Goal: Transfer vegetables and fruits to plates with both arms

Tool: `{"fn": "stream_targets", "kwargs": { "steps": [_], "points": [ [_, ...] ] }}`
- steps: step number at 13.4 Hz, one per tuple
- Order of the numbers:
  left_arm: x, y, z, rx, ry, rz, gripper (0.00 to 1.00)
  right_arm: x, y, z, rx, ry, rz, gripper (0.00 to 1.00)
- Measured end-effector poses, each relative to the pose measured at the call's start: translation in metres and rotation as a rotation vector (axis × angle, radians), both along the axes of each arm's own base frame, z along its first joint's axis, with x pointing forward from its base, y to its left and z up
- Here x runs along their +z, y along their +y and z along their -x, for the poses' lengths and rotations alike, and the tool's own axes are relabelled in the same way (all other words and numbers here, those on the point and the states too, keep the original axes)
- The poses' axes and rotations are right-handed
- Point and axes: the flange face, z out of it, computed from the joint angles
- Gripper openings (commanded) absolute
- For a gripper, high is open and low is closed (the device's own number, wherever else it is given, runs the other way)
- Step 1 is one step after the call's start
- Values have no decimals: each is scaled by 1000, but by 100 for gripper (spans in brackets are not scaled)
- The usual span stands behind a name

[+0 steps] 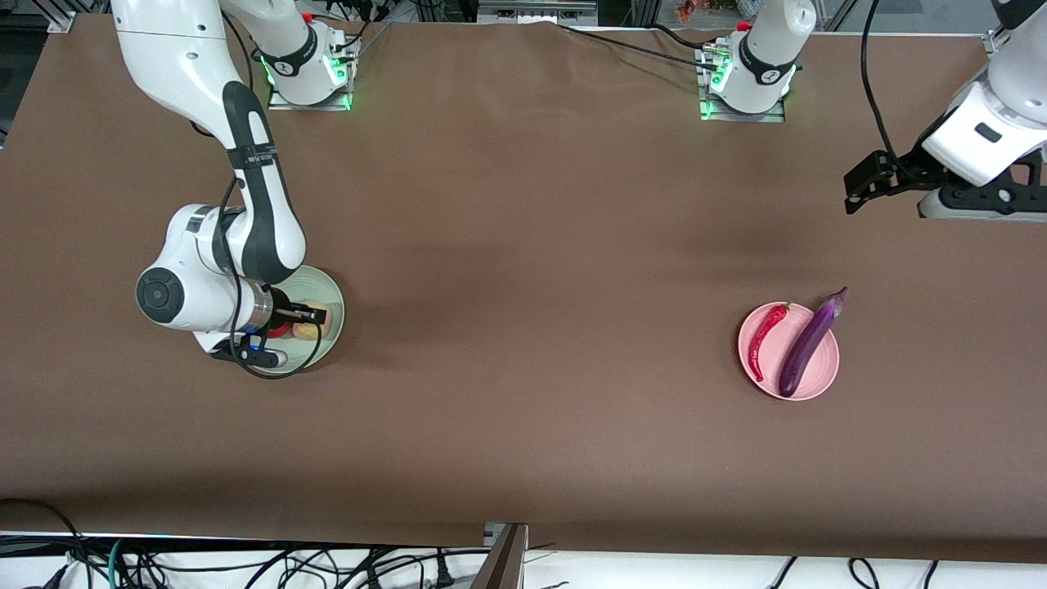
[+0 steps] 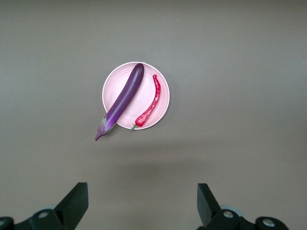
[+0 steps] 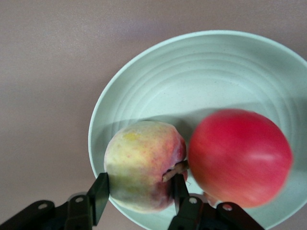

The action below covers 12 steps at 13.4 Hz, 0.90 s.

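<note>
At the right arm's end of the counter [image 1: 523,270], the right claw [image 3: 139,196] sits low over the mint green plate [image 3: 201,72], its fingers narrowed onto the yellowish-pink peach [image 3: 144,165], one on each flank. The peach appears to rest on the plate's floor, touching the red apple [image 3: 240,163] beside it. I judge the peach a fairly light, firm ball with a matte skin that grips well; its roundness means the hold belongs across the widest girth, as it is now. The apple looks glossier and would likely slip more easily under an off-centre pinch.

Toward the left arm's end lies the light pink plate [image 1: 789,352], carrying the red chili pepper [image 1: 767,337] and the purple eggplant [image 1: 808,342] side by side, the eggplant's stem end overhanging the rim. The eggplant seems smooth and slick, best taken at mid-length; the chili is thin and light.

The left claw [image 2: 141,203] hangs high, fingers spread wide and empty, apparently waiting.
</note>
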Motion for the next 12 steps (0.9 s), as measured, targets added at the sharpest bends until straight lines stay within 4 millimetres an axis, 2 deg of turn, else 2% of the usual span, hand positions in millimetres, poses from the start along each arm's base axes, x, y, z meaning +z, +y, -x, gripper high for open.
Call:
{"fn": "stream_targets", "kwargs": {
  "steps": [3, 5, 7, 9, 12],
  "points": [
    [-4, -2, -3, -7, 2, 0, 100, 5, 1, -2, -1, -8, -5, 100],
    [-4, -2, -3, -14, 2, 0, 100, 30, 0, -7, -12, -9, -20, 100],
    [-4, -5, -2, -21, 2, 0, 100, 76, -7, -10, -31, -10, -31, 100],
    [-3, -6, -2, -24, 0, 0, 100, 135, -10, -6, -26, -36, -9, 100],
    [-1, -9, -3, -29, -4, 0, 100, 231, -21, 22, 14, -64, 10, 100]
  ]
}}
